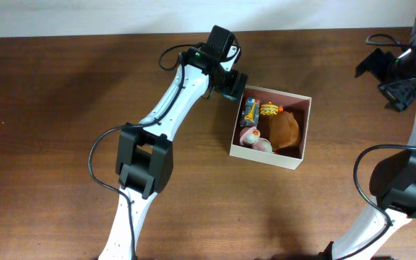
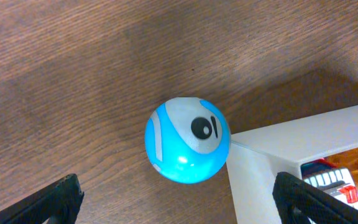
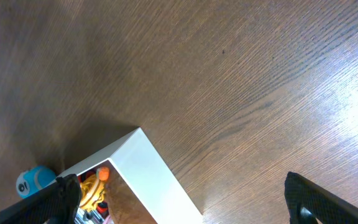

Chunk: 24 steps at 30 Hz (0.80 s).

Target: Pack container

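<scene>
Left gripper (image 2: 176,191) wide open, nothing held; both fingers (image 2: 53,203) show only at the lower corners of the left wrist view. A blue ball (image 2: 187,140) with a grey patch and a black mark lies on the table (image 1: 49,108) between them, clear of both fingers. The ball sits right at an outer corner of the container (image 2: 291,140); cannot tell whether they touch. In the overhead view the left arm runs from the bottom edge, left of centre, up to top centre, elbow bent at mid-left. Its gripper (image 1: 231,85) points down just beside the upper-left corner of the container (image 1: 303,130) and hides the ball. The container rests right of centre on the table, slightly turned, and holds a brown plush toy (image 1: 284,130), a yellow and orange toy (image 1: 269,109), a pink toy (image 1: 251,137) and a small dark can (image 1: 250,110). Right gripper (image 3: 182,186) also spread wide and empty, fingers (image 3: 328,200) at the lower corners of its view. It sits above bare wood with the container corner (image 3: 148,168) and the ball (image 3: 33,181) at lower left. Right arm stands along the right edge, gripper (image 1: 397,85) at upper right, well apart from the container.
</scene>
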Tool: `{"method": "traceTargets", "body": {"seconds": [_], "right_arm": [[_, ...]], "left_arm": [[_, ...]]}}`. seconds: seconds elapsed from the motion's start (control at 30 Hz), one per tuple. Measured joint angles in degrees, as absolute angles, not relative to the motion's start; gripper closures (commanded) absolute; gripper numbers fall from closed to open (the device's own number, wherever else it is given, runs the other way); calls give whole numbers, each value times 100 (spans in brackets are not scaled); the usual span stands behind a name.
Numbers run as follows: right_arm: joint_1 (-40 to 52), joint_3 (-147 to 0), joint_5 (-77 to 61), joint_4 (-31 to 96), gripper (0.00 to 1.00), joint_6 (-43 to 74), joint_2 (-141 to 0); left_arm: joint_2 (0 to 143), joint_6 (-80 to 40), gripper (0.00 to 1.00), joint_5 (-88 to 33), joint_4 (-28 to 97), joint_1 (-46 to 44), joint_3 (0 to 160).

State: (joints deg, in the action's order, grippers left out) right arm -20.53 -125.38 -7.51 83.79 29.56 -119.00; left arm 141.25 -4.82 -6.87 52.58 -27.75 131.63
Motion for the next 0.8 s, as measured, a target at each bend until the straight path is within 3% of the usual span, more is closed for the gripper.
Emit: {"method": "traceTargets", "body": {"seconds": [0.8], "right_arm": [[-2053, -12538, -751, 8379, 1, 2961, -11900]], "left_arm": [[14663, -405, 0, -670, 4403, -2775, 13163]]}}
